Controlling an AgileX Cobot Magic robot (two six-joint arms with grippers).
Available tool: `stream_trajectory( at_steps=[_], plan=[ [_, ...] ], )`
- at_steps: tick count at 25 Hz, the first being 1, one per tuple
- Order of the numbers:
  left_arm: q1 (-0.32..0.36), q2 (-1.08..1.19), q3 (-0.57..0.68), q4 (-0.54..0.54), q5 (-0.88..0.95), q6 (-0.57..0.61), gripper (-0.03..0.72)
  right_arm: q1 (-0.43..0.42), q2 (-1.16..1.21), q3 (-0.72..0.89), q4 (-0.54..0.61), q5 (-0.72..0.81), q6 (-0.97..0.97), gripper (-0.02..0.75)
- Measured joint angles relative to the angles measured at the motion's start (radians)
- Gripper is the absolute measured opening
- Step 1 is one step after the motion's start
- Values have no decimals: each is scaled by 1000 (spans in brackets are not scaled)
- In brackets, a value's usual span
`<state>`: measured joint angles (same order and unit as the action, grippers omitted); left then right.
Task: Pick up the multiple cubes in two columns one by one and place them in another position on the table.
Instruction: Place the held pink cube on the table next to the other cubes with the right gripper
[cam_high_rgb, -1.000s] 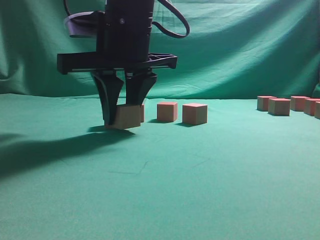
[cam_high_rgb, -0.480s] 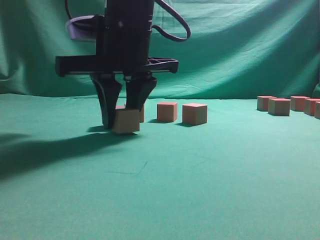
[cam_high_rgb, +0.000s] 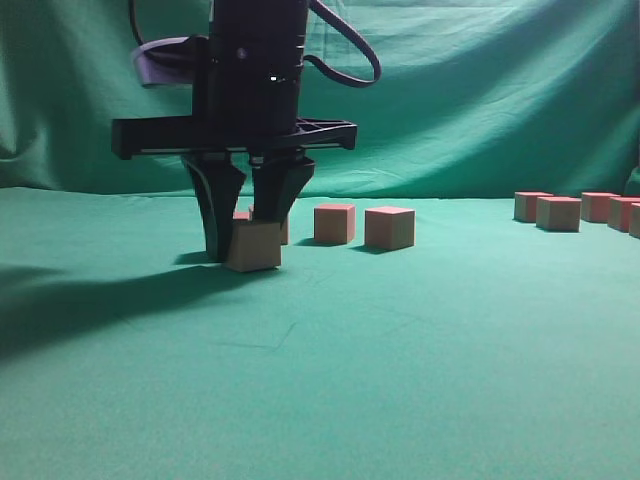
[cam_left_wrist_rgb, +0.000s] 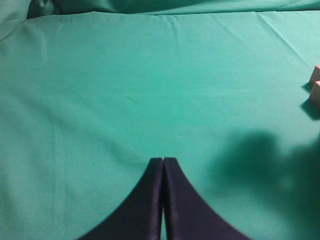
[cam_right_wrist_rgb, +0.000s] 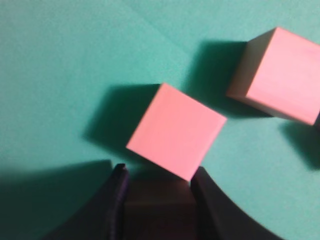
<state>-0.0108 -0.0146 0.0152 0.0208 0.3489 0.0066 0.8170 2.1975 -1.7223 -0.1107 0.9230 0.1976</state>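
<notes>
Lowered since before, the cube (cam_high_rgb: 253, 246) now rests on the table (cam_high_rgb: 400, 340), pinched by the right claw (cam_high_rgb: 247, 240).

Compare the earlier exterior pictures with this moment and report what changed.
The right gripper has lowered its held cube from a tilted, lifted pose until it sits level on the table; the jaws stay clamped on it. The other cubes and the shut left gripper show no change.
</notes>
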Motion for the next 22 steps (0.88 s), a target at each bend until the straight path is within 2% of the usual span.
stream_trajectory(
  at_steps=[7, 8, 14, 20, 21, 22],
  plan=[
    [0, 0, 0, 0, 0, 1, 0, 0, 3, 0, -2, 0, 0, 266],
    [0, 0, 0, 0, 0, 1, 0, 0, 2, 0, -2, 0, 0, 324],
    [0, 0, 0, 0, 0, 1, 0, 0, 2, 0, -11, 0, 0, 536],
    [0, 0, 0, 0, 0, 1, 0, 0, -6, -49, -12, 74, 0, 536],
    [0, 0, 0, 0, 0, 1, 0, 0, -12, -65, -12, 93, -2, 576],
    [0, 0, 0, 0, 0, 1, 0, 0, -25, -86, -12, 115, -2, 561]
  ],
)
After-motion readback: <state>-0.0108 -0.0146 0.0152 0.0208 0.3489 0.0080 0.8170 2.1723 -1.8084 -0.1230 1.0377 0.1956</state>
